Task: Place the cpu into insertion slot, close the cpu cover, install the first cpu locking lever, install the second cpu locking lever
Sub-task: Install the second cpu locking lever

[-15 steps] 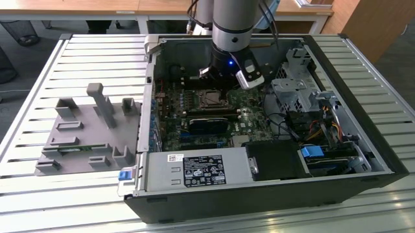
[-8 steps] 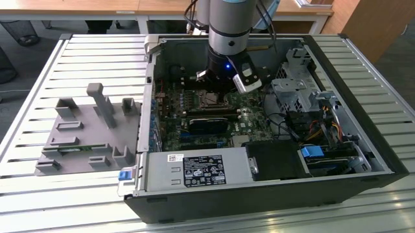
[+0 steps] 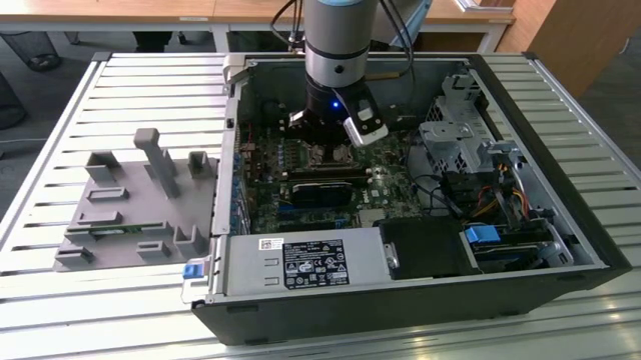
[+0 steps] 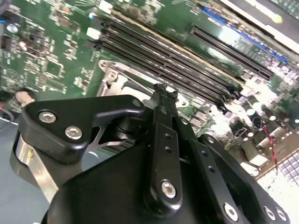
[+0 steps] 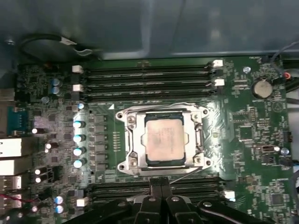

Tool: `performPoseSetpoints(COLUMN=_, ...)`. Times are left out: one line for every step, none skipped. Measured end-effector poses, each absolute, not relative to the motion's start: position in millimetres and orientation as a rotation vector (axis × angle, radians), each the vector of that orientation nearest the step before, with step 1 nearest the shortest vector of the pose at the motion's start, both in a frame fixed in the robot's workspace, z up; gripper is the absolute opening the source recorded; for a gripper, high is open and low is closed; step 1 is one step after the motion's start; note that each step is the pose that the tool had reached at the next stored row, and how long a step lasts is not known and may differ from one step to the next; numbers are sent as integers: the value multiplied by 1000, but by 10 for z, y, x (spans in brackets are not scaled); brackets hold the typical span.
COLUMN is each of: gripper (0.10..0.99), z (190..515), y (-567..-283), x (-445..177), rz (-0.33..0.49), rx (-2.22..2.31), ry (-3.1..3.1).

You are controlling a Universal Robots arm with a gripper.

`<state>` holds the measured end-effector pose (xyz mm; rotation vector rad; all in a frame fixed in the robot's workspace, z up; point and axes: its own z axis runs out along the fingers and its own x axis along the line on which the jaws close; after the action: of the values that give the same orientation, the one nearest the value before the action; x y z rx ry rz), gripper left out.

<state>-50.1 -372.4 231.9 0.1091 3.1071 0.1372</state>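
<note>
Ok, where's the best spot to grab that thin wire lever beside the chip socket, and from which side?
Probably on its bare straight stretch, where the wire lever stands clear of the cover frame. It is thin and lies low along that frame's side nearest the gripper, so come down from above, pinching across the wire.

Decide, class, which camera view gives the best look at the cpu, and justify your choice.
The first wrist view: the cpu faces the camera squarely, its whole grey face framed by the cpu cover. In the exterior view the arm stands over that part of the board. In the second wrist view the gripper blocks most of the socket area.
</note>
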Motion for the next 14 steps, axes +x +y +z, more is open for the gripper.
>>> performPoseSetpoints(gripper=106, z=2312, y=-3724, x=-509, rz=137, rx=109, ry=3107)
performPoseSetpoints(gripper=106, z=2306, y=-3724, x=-521, rz=137, rx=109, ry=3107)
performPoseSetpoints(gripper=106, z=2296, y=-3724, x=-533, rz=138, rx=109, ry=3107)
performPoseSetpoints(gripper=106, z=2285, y=-3724, x=-544, rz=139, rx=109, ry=3107)
performPoseSetpoints(gripper=106, z=2271, y=-3724, x=-555, rz=140, rx=109, ry=3107)
performPoseSetpoints(gripper=106, z=2257, y=-3724, x=-564, rz=141, rx=109, ry=3107)
performPoseSetpoints(gripper=106, z=2242, y=-3724, x=-572, rz=142, rx=109, ry=3107)
performPoseSetpoints(gripper=106, z=2228, y=-3724, x=-580, rz=143, rx=109, ry=3107)
performPoseSetpoints(gripper=106, z=2215, y=-3724, x=-586, rz=145, rx=109, ry=3107)
performPoseSetpoints(gripper=106, z=2207, y=-3727, x=-589, rz=150, rx=109, ry=3107)
performPoseSetpoints(gripper=106, z=2203, y=-3733, x=-592, rz=161, rx=109, ry=3107)
performPoseSetpoints(gripper=106, z=2201, y=-3743, x=-597, rz=181, rx=110, ry=3106)
performPoseSetpoints(gripper=106, z=2201, y=-3756, x=-600, rz=196, rx=110, ry=3105)
performPoseSetpoints(gripper=106, z=2200, y=-3773, x=-603, rz=209, rx=110, ry=3105)
